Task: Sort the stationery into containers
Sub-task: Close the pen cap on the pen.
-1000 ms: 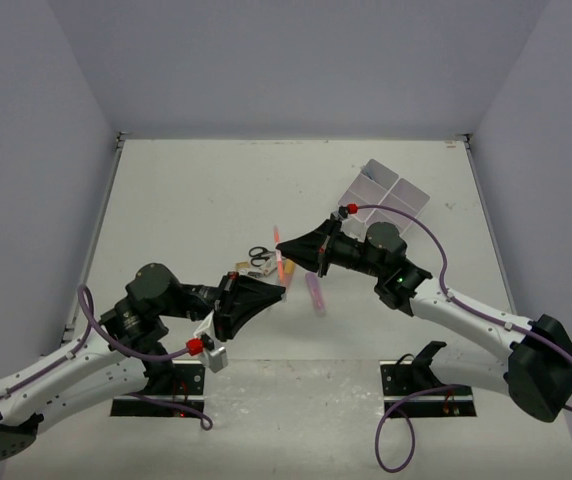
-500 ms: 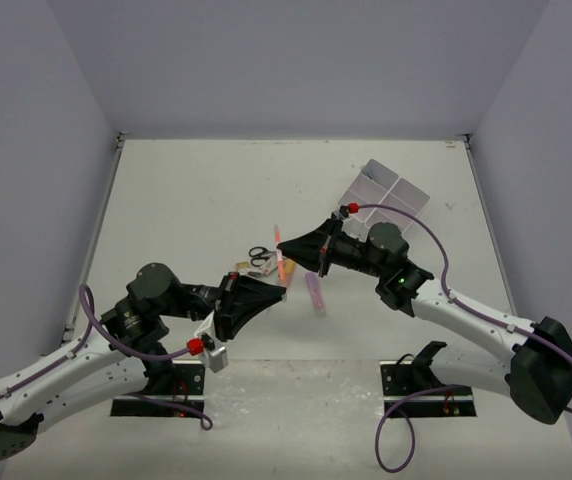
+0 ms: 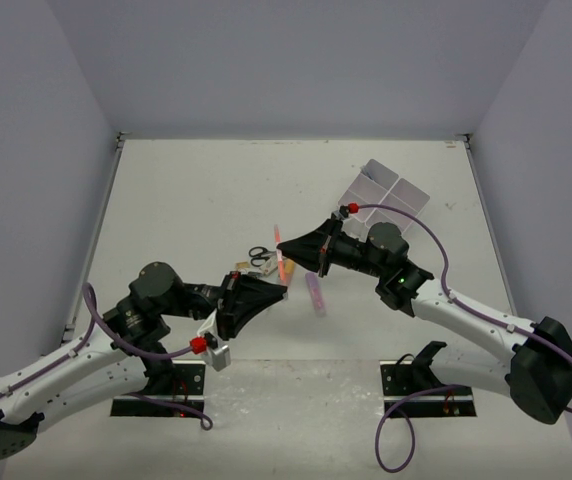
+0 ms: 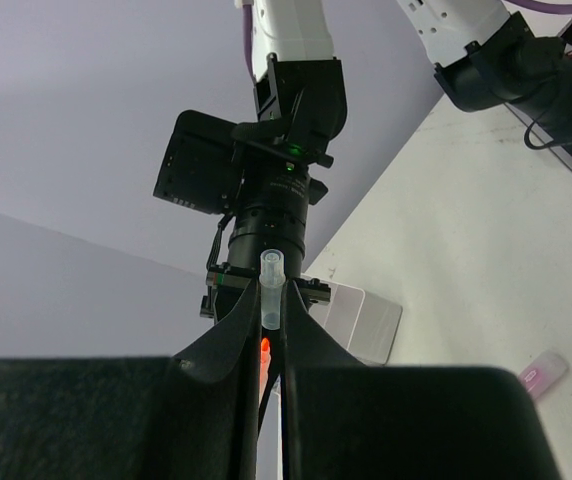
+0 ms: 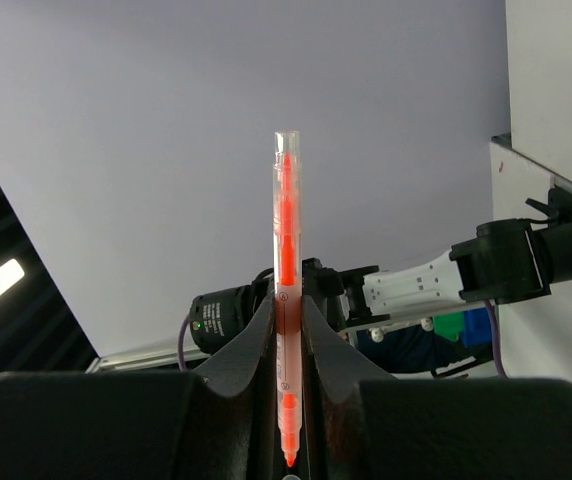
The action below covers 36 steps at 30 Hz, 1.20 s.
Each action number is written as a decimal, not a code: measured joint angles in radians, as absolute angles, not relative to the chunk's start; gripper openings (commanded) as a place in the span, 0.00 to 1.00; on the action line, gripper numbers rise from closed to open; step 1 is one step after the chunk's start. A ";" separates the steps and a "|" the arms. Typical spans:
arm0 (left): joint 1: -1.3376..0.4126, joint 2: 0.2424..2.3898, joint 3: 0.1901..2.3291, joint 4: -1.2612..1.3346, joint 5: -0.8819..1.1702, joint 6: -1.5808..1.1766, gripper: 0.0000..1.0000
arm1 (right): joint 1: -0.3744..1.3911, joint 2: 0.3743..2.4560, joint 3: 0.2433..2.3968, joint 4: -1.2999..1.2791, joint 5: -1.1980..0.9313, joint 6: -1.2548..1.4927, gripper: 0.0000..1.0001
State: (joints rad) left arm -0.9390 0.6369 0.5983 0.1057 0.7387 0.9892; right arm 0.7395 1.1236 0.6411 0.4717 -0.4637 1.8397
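Progress: early, by my judgement | translucent orange plastic marker (image 5: 285,230) was clamped in right gripper (image 5: 286,312), with its clear cap end pinched by left gripper (image 4: 271,318) | white four-compartment plastic box (image 3: 391,188), well behind right gripper, looked empty | black-handled scissors (image 3: 258,255) and purple marker (image 3: 315,294) lay unsorted on counter (image 3: 186,200) near both grippers.

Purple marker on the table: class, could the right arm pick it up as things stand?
Probably not yet. The purple marker lies uncovered near the right gripper, but that gripper is shut on the orange marker, so it would likely have to release that first.
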 measured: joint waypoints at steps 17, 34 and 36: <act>-0.939 0.638 0.599 0.022 0.675 1.075 0.00 | 0.739 1.122 0.641 0.474 -0.466 1.840 0.00; -0.939 0.587 0.627 0.000 0.706 1.066 0.00 | 0.739 1.125 0.641 0.483 -0.466 1.842 0.00; -0.939 0.587 0.633 -0.013 0.712 1.067 0.00 | 0.739 1.128 0.641 0.487 -0.467 1.843 0.00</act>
State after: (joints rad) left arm -0.9391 0.5873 0.6327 -0.0125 0.7116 1.0667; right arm 0.7395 1.1278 0.6411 0.4867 -0.4666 1.8426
